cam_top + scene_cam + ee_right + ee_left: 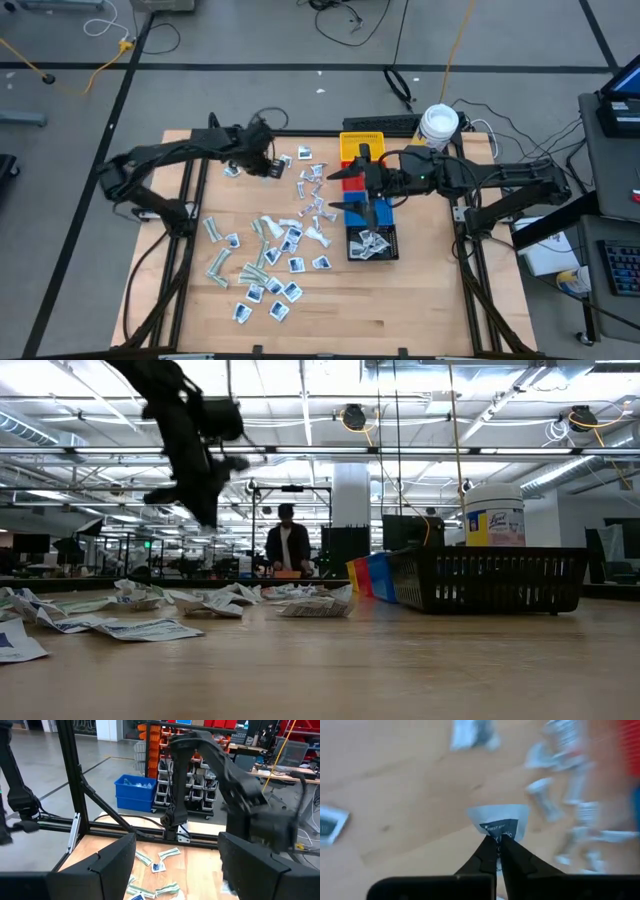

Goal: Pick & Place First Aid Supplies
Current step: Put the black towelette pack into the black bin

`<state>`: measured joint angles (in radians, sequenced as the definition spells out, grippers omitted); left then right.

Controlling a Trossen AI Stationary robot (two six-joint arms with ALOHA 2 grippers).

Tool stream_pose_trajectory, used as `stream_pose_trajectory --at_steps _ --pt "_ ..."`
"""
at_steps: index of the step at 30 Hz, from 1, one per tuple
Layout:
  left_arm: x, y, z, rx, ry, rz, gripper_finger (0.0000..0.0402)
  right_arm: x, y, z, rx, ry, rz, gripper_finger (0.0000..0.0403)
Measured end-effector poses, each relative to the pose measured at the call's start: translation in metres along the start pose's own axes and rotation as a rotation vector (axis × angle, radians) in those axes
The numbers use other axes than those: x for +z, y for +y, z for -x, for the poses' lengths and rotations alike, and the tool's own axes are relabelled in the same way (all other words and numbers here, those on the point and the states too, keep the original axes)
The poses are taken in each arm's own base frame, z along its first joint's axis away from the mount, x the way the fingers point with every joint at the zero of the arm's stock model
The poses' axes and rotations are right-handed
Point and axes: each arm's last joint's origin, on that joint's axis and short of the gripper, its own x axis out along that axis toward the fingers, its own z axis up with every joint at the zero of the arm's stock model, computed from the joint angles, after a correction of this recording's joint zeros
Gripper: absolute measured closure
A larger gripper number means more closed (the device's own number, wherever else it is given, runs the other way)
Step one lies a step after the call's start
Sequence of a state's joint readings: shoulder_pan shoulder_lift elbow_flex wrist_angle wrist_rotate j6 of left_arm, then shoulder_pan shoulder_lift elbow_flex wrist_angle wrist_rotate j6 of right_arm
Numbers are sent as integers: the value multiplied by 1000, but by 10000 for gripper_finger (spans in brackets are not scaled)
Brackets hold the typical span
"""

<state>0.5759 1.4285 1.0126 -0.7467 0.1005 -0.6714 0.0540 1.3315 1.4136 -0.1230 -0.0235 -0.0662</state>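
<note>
Left gripper [496,845] pressed together on a small white packet [498,822], lifted up above the table [420,310] near the far left of the pile, likely so as to carry it over to the bins. "FIRST AID" readable on the packet. Right gripper [175,865] spread wide, holding nothing, up over the bins near the red bin [352,186], likely waiting its turn. Many other first aid supplies [265,260] lying loose on the wood, a few already in the black bin [385,250]. White jar [494,515] with a yellow label behind, "Lysol" readable on it
</note>
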Motion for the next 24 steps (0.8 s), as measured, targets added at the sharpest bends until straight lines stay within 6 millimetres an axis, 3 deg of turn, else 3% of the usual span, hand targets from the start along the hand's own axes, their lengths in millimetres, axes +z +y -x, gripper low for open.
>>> stream_pose_trajectory --at_steps 7,13,19,24 --pt "-10 -15 72 -254 -317 -173 396 3 0 1 -2 -27 2 124" --pt "-22 -26 121 -391 -619 -369 397 5 0 1 -3 -48 3 124" --pt "-35 -40 147 -451 -841 -633 397 5 -1 1 -35 -46 -49 124" --pt "-42 -63 155 -550 -984 -778 397 6 -5 2 -91 -63 -126 124"
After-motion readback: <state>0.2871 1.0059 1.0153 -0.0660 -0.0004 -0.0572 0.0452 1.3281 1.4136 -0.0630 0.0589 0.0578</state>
